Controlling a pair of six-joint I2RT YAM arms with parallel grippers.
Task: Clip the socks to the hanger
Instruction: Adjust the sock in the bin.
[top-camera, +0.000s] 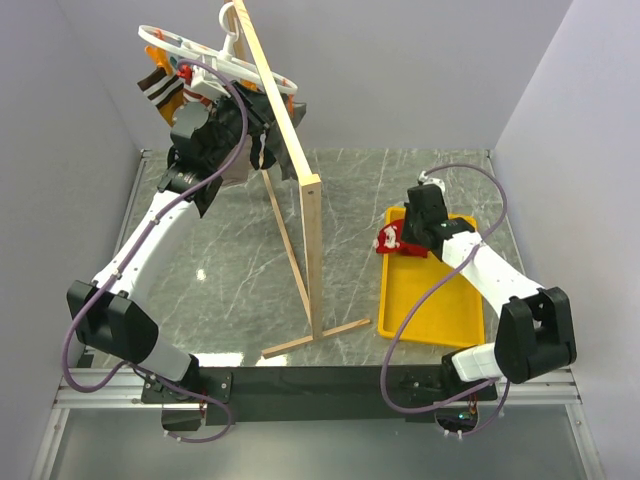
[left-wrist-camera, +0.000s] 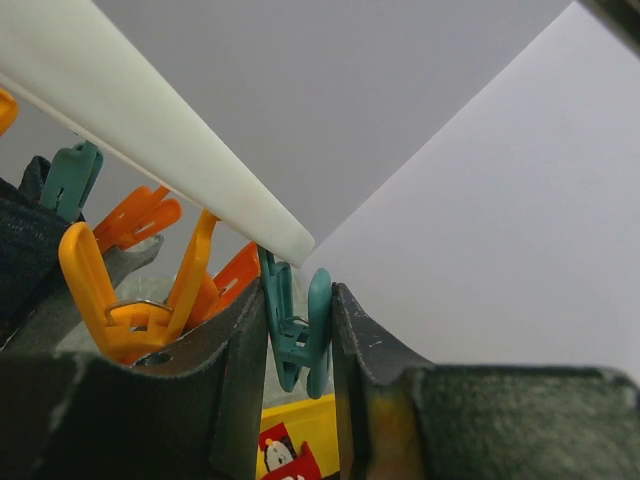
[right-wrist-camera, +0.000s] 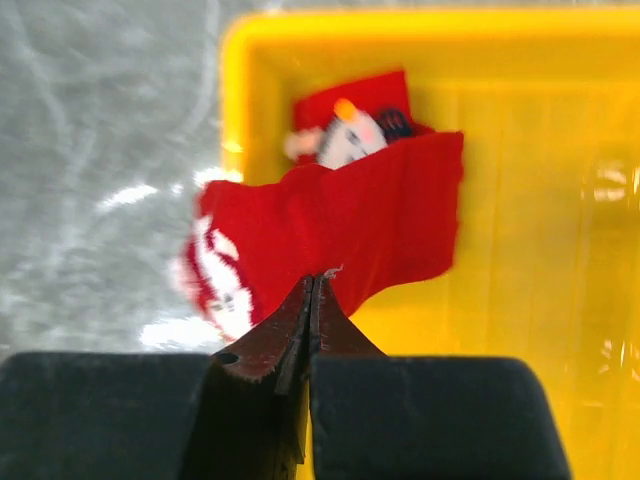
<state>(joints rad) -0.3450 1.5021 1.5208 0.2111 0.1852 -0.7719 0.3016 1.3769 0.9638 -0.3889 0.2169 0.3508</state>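
The white hanger (top-camera: 215, 52) hangs from the top of the wooden rack at the far left, and its white bar (left-wrist-camera: 150, 130) crosses the left wrist view. My left gripper (top-camera: 232, 100) is raised to it, and its jaws (left-wrist-camera: 300, 290) are shut on a teal clip (left-wrist-camera: 300, 335) hanging from the bar. Orange clips (left-wrist-camera: 140, 290) hang beside it. The red socks (top-camera: 388, 240) lie at the far left corner of the yellow tray (top-camera: 440, 310). My right gripper (top-camera: 407, 232) is shut (right-wrist-camera: 313, 282), pinching the near edge of one red sock (right-wrist-camera: 340, 225). The other sock (right-wrist-camera: 350, 125) lies behind it.
The tall wooden rack (top-camera: 312, 250) stands mid-table between the arms, its sloping top bar (top-camera: 270, 90) reaching the hanger. A brown striped sock (top-camera: 160, 92) and dark grey socks (top-camera: 268, 130) hang from the hanger. The table is grey marble (top-camera: 230, 250), between side walls.
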